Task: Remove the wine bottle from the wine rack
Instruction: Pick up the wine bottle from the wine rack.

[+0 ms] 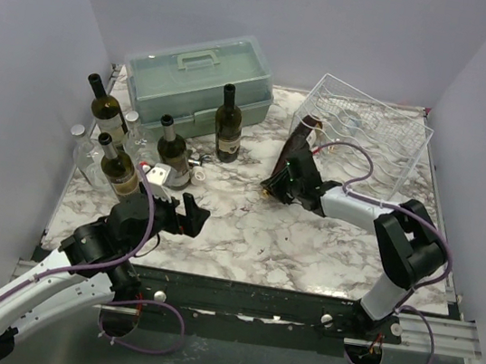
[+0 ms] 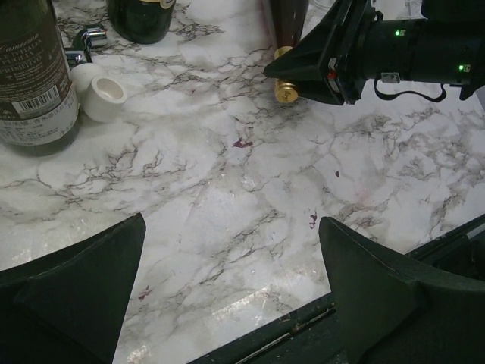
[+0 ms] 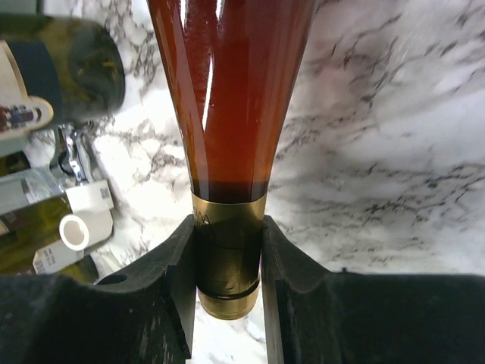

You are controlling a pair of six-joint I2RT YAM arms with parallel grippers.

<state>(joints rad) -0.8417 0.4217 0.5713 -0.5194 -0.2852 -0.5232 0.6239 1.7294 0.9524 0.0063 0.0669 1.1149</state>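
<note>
The right tool (image 3: 229, 258) is clenched on the neck of the wine bottle (image 1: 299, 145). Its long axis slants from the wine rack's (image 1: 398, 123) front-left corner down towards the worktop (image 1: 306, 246). The left tool (image 2: 231, 220) gapes, well apart.

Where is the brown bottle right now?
The brown bottle is right of centre in the top view, tilted neck-down at the near left corner of the wine rack. The right end effector is shut on its neck.
</note>
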